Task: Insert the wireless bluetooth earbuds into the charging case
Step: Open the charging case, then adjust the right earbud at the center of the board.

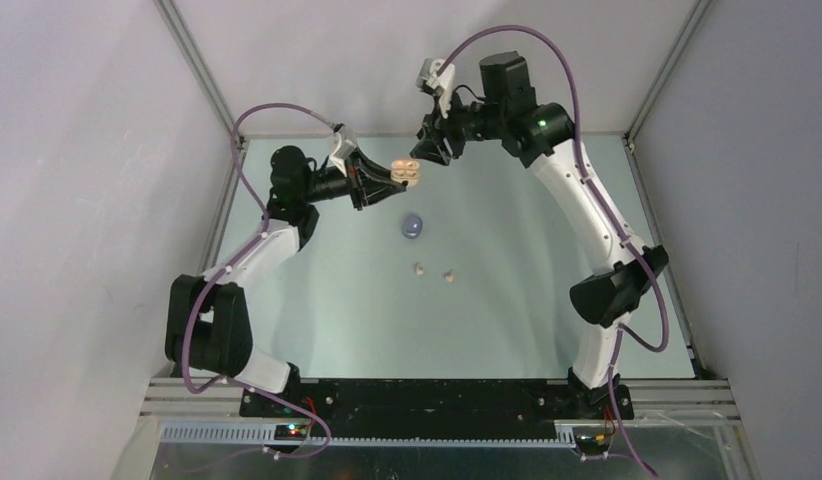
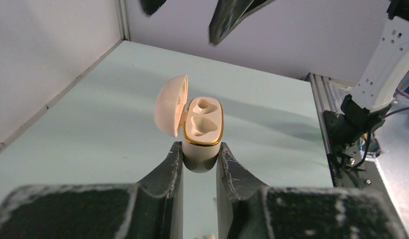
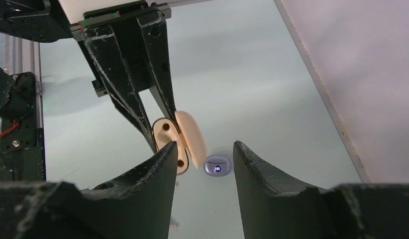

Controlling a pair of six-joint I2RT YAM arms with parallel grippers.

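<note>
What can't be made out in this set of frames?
- Top view: the cream earbuds are too small to tell which side each one is.
- Right wrist view: the purple case is too small to show what it holds.
- Left wrist view: the left gripper hides the lower body of the cream case.
- Left wrist view: the right gripper is cut off by the top edge.

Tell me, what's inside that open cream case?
The case shows two moulded wells, both empty. The left gripper covers its lower body.
</note>
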